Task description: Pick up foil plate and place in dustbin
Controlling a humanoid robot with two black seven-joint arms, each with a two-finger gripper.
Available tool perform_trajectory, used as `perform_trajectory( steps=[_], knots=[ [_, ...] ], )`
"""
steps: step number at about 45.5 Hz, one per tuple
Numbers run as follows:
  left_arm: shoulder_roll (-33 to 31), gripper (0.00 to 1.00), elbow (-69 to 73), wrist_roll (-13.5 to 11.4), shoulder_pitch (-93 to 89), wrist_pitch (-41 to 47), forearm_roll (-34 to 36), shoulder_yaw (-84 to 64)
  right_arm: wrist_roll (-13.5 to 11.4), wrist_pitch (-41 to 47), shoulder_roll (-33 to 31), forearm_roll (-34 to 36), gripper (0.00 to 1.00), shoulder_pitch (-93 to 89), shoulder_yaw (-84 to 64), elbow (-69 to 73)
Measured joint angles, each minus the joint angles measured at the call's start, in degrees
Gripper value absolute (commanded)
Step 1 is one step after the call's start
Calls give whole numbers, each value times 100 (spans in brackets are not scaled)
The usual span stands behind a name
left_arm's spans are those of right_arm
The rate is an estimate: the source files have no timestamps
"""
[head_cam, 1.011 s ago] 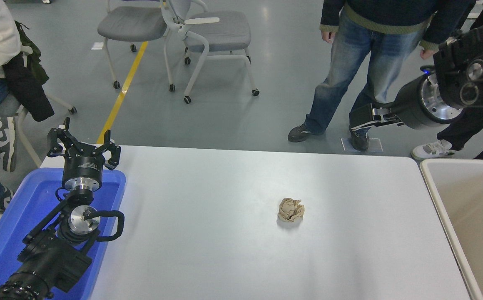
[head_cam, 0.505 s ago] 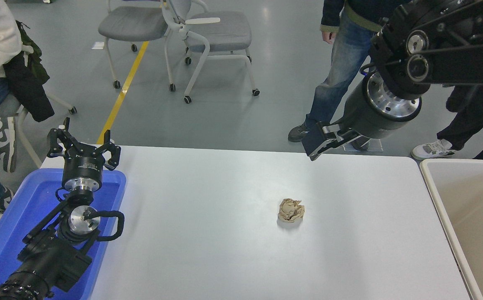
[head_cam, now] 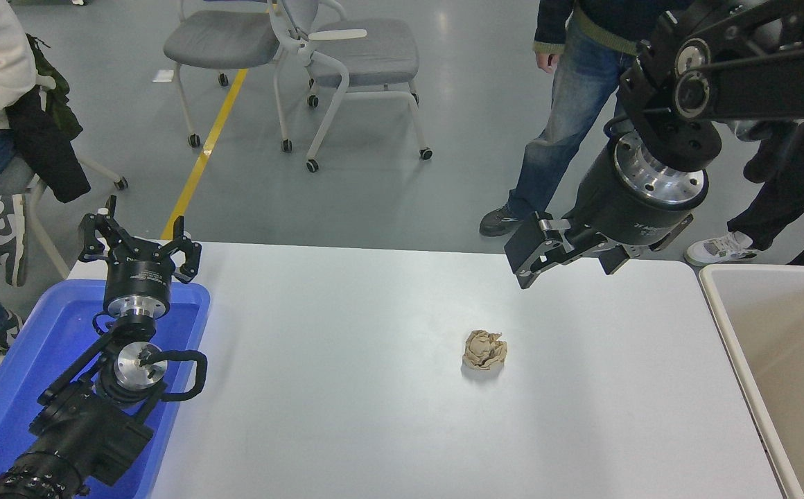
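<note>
The foil plate is out of view. The dustbin [head_cam: 721, 305], a beige bin with a pale cream rim, stands against the table's right end, and the part of its inside that shows holds nothing. My right gripper [head_cam: 568, 267] hangs in the air over the table's far edge, left of the dustbin. It is open with nothing between its fingers. It is above and behind a small tan paper ball [head_cam: 484, 348] that lies on the white table [head_cam: 346, 388]. My left gripper [head_cam: 138, 246] is parked open at the lower left.
A bright blue tub [head_cam: 41, 346] sits under the left arm at the table's left end. A person in jeans [head_cam: 568, 118] stands just beyond the far edge, behind the right arm, and another sits at the far left. Office chairs [head_cam: 346, 62] stand further back.
My right arm has swung in from the right edge towards the left, now over the table's far edge. The paper ball and the left arm have not moved.
</note>
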Motion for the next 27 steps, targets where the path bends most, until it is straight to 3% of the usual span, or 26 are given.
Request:
perform_trajectory(
  steps=[27],
  knots=[
    [-4,99,0,0,0,0,0,0,-25,37,-37,72,100,-151,-519,44]
  ],
)
